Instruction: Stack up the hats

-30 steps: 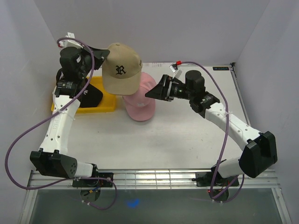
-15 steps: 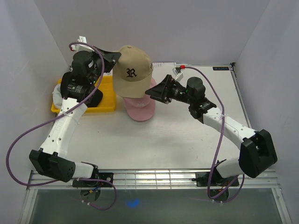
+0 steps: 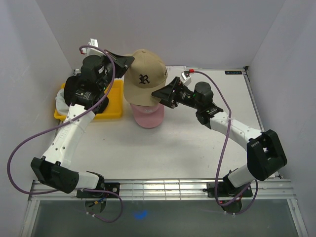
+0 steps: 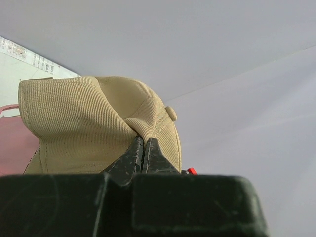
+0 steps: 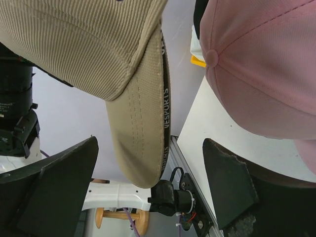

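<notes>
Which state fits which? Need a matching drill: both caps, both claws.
Things:
1. tan cap
2. pink cap
3. left claw
4. right claw

States:
A. open, gripping nothing
B. shut on cap fabric
C. held up, above the other cap
D. underneath, partly covered in the top view

Pairs: 1-C, 2-D, 3-B, 4-A

**A:** The tan cap [image 4: 89, 118] between the fingers of the left gripper [image 4: 143, 147] is seen to be fine-ribbed cloth, corduroy-like, matt all over.

**B:** Yep, noted. The pink cap [image 5: 266, 74] just beside one finger of the right gripper [image 5: 150, 143] is woven smoother, with stitched seams showing. Both sets of fingers are finished in black plastic, matt and a bit grainy.
</notes>
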